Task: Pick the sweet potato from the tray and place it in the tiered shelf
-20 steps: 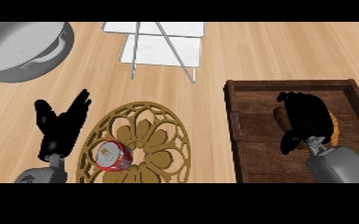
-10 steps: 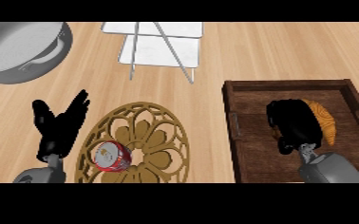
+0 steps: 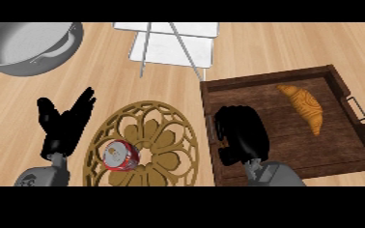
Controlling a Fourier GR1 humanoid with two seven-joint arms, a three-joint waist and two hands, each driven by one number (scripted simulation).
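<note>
The croissant, orange and tapered, lies uncovered in the right half of the dark wooden tray (image 3: pixel 335 84). My right hand (image 3: pixel 241 134) hovers over the tray's left part, to the left of the croissant and apart from it. Its fingers are curled around the sweet potato. The white tiered shelf (image 3: pixel 175 46) with thin metal legs stands at the top centre, beyond the tray. At the lower left my left hand (image 3: pixel 66 124) rests open, fingers up.
A round gold openwork trivet (image 3: pixel 153 125) lies left of the tray, with a red and white can (image 3: pixel 119 154) on it. A grey pot (image 3: pixel 32 46) sits at the top left. Bare wooden counter lies between the shelf and the tray.
My right hand has moved left with the sweet potato, off the croissant, which it partly covered before and which now lies fully in sight. The left hand has stayed where it was.
</note>
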